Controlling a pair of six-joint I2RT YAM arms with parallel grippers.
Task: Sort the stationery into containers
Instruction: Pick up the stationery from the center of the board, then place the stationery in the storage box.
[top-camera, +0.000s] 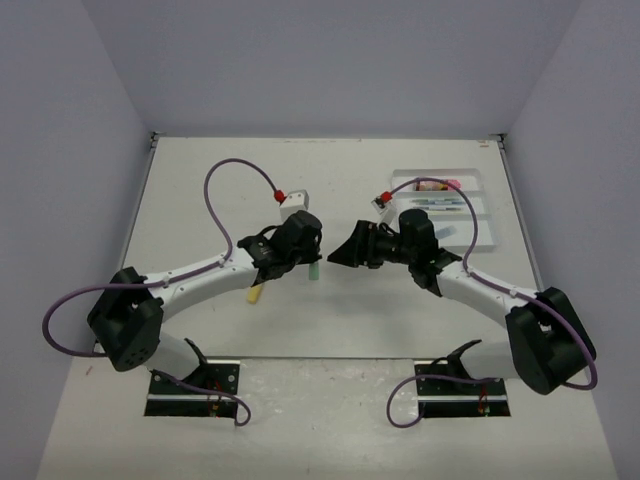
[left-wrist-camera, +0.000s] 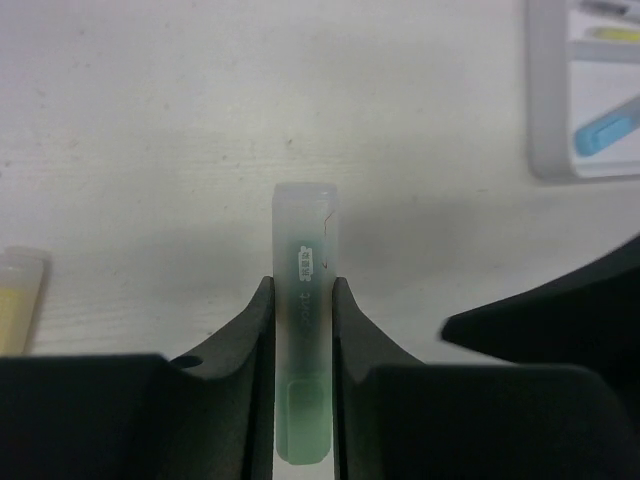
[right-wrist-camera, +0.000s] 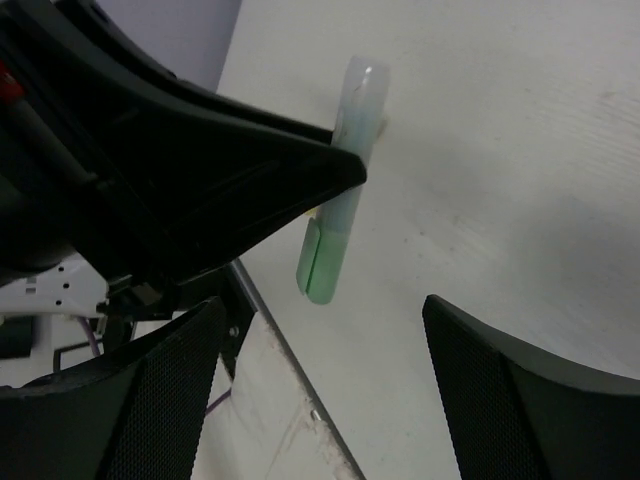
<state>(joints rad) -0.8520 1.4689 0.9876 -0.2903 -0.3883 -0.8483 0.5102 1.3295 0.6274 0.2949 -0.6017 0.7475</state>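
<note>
The left tool (left-wrist-camera: 302, 300) squeezes the green marker (left-wrist-camera: 303, 240) around its middle, it looks light, hard and slippery, and the right tool (right-wrist-camera: 325, 400) beside the marker is open.

Green marker (left-wrist-camera: 302, 340): a green barrel under a frosted, milky cap, with a small pale label carrying dark print. The left gripper (left-wrist-camera: 302, 287) is matte black. So is the right gripper (right-wrist-camera: 322, 305), whose pads (right-wrist-camera: 150, 400) carry a fine dotted mesh pattern. The yellow marker (left-wrist-camera: 18, 305) is a pale, creamy yellow behind translucent plastic. The table (left-wrist-camera: 150, 120) is off-white and faintly grained. The tray (left-wrist-camera: 548, 100) is white, shading to light grey; the light-blue marker (left-wrist-camera: 605, 128), yellow-green pen (left-wrist-camera: 612, 33) and pink tube (top-camera: 437, 184) supply its colour. The arms (top-camera: 195, 272) are white with black joints, the cables (top-camera: 240, 162) purple, two connectors (top-camera: 281, 193) red. The walls (top-camera: 330, 60) are pale lavender-grey.
</note>
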